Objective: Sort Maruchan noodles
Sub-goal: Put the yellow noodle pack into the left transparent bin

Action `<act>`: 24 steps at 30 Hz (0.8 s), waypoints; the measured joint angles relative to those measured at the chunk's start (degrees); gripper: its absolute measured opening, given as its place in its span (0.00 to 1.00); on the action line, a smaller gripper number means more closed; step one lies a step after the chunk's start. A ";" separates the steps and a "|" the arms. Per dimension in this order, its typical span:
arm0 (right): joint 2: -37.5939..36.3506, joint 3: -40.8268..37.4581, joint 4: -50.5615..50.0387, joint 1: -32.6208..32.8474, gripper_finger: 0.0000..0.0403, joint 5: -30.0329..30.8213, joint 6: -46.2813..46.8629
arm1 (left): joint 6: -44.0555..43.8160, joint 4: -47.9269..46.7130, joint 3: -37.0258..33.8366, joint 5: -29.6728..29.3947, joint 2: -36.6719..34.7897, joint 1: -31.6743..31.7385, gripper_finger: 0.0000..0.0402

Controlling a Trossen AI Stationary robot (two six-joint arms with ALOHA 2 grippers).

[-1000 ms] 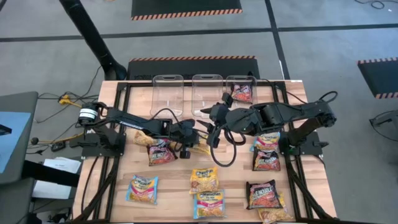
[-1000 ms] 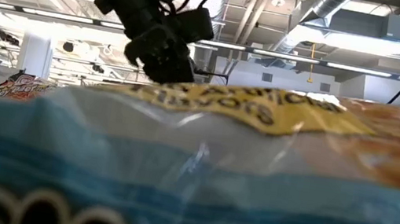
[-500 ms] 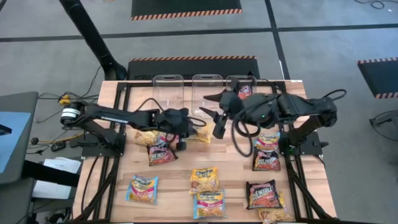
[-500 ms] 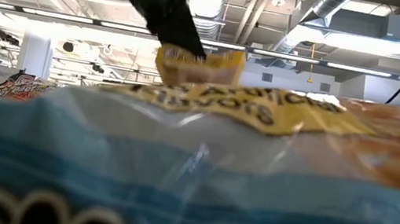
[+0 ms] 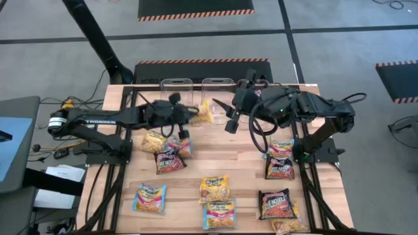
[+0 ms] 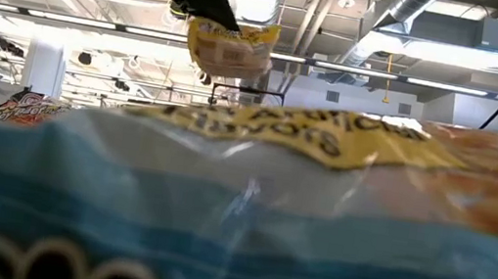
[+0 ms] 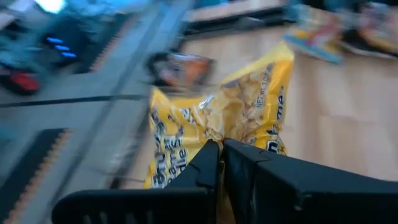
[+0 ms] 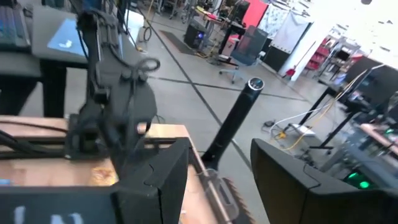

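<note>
The left gripper (image 5: 189, 112) held a yellow packet (image 5: 206, 111), fingers (image 7: 208, 163) clamped on it, above the far tabletop (image 5: 241, 156) near the bins (image 5: 215, 87). The right gripper (image 5: 230, 117) (fingers apart, empty) hung just right of it.

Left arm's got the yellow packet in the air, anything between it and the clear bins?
Nothing visible. The left gripper is shut on the yellow packet, lifted just in front of the middle clear bin. The right gripper is open, close beside the packet but not between it and the bins.
</note>
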 joint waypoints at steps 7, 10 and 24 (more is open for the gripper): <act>0.00 0.00 -0.51 -3.44 0.50 0.00 -2.93 | 7.90 -2.16 0.00 -4.82 -3.08 8.40 0.00; 0.00 0.00 -0.66 -5.32 0.50 -0.02 -3.04 | 10.23 -3.22 -0.02 -4.87 -3.50 12.26 0.00; 0.00 0.00 -3.90 -13.84 0.50 -0.26 -8.97 | 18.02 -5.45 0.02 2.81 -1.89 26.17 0.00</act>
